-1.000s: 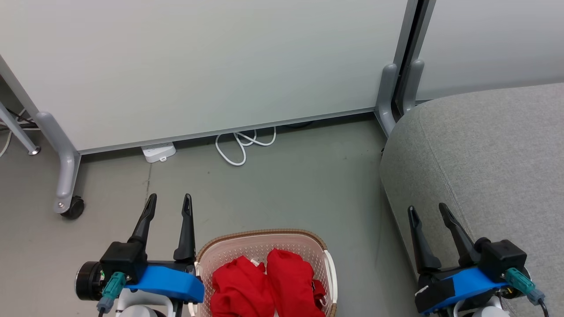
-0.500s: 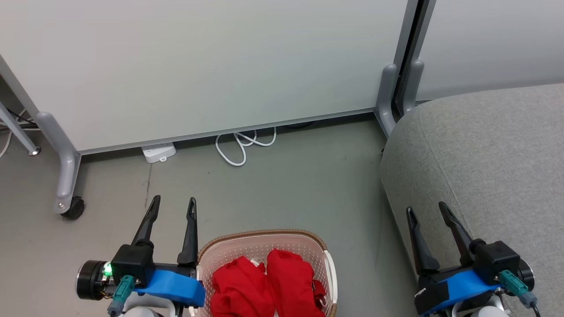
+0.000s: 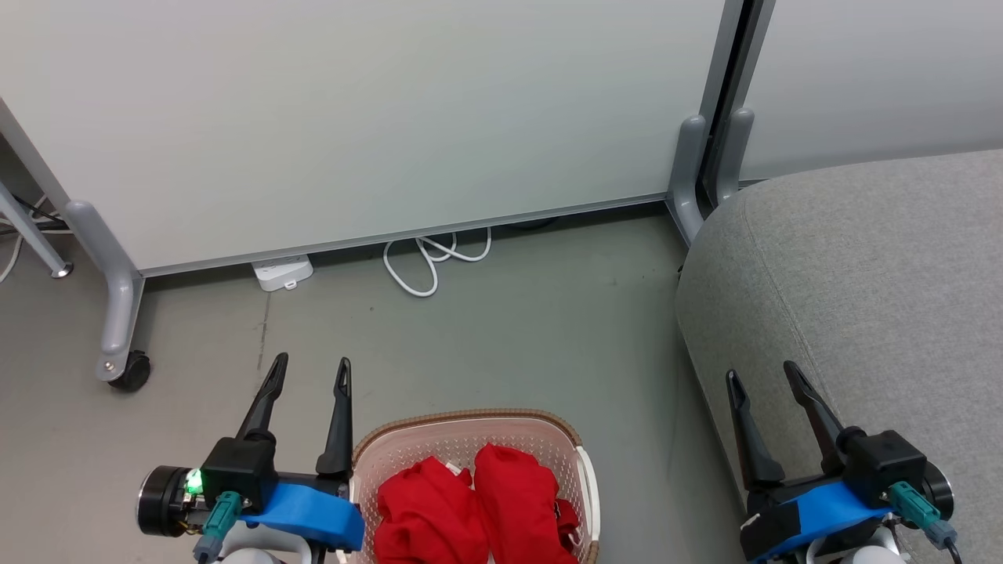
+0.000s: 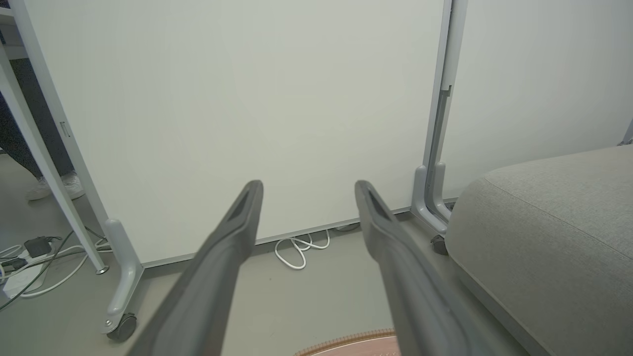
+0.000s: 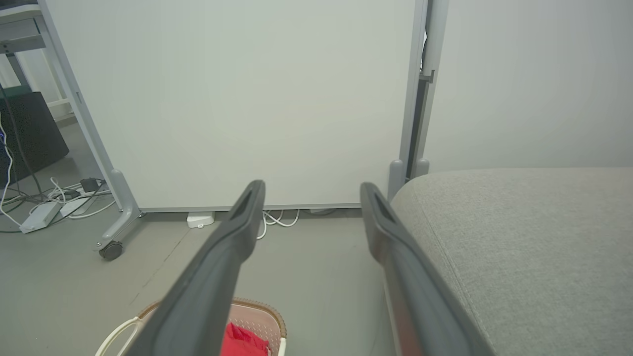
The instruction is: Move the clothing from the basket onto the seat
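1. At the bottom centre of the head view, the basket [image 3: 470, 417] stands on the grey floor [image 3: 509, 329]. Its lower part is cut off by the frame edge.
2. The clothing [image 3: 470, 509] lies inside the basket as two red bundles, side by side and touching. A scrap of white trim shows between them near the top.
3. The seat [image 3: 862, 258] takes up the right side of the frame, its rounded corner turned toward the upper middle. A strip of floor separates it from the basket.
4. The left gripper [image 3: 312, 362] sits at the lower left, just beside the basket's left rim. Its fingers point up the frame, spread apart and gripping nothing (the left wrist view shows floor and panel between them). A green light glows on its body.
5. The right gripper [image 3: 760, 370] sits at the lower right, in front of the seat's edge. Its fingers are likewise spread and hold nothing.
6. A white panel [image 3: 353, 117] on grey legs spans the upper frame, with a caster [image 3: 129, 370] at the left. A coiled white cable [image 3: 427, 258] and a power strip [image 3: 282, 272] lie at its foot.
7. At the far left of the left wrist view, a person's pale shoe [image 4: 49, 185] shows behind the panel leg.
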`<state>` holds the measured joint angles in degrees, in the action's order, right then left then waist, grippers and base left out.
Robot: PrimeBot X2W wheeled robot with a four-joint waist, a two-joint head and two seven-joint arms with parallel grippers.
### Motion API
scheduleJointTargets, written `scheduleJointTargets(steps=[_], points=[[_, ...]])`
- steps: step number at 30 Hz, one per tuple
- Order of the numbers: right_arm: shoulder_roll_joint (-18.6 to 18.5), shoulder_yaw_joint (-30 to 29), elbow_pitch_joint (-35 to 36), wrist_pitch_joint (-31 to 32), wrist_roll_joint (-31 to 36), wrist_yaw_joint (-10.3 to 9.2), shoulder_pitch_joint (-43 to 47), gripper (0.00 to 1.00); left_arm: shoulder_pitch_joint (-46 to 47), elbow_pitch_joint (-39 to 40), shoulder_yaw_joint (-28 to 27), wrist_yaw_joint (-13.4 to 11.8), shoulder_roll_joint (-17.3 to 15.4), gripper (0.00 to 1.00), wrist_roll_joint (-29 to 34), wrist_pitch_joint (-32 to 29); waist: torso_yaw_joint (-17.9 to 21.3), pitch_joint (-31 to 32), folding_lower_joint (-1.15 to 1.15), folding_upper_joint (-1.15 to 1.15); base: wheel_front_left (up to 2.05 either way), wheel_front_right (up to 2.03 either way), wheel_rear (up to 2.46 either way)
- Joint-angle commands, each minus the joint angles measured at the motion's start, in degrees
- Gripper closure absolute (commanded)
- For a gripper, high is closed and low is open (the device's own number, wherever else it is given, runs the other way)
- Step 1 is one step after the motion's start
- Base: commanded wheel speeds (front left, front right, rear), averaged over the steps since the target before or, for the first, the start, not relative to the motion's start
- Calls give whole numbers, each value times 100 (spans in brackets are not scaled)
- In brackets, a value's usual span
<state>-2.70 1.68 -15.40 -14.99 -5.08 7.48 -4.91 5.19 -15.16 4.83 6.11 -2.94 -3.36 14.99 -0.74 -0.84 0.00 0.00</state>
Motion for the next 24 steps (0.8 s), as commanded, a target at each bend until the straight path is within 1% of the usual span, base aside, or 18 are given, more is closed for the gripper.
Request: scheduleJointTargets(steps=[1, 15, 19, 24], points=[[-34, -3, -1, -30, 6, 3, -8, 0, 83, -20, -7, 30, 6, 0, 1, 30, 1, 1, 0, 0, 0, 0, 0], [-34, -1, 5, -29, -50, 3, -2, 0, 93, -45, 44, 45, 8, 0, -15, 30, -11, -6, 0, 0, 0, 0, 0], [-34, 28, -8, -29, -48, 3, -51, 0, 230, -118, 110, 81, 8, 0, 41, 29, 14, -43, 0, 0, 0, 0, 0], [-34, 81, -6, -29, -31, 3, -113, 0, 474, -329, 328, 120, -128, 0, 102, 29, 102, -140, 0, 0, 0, 0, 0]])
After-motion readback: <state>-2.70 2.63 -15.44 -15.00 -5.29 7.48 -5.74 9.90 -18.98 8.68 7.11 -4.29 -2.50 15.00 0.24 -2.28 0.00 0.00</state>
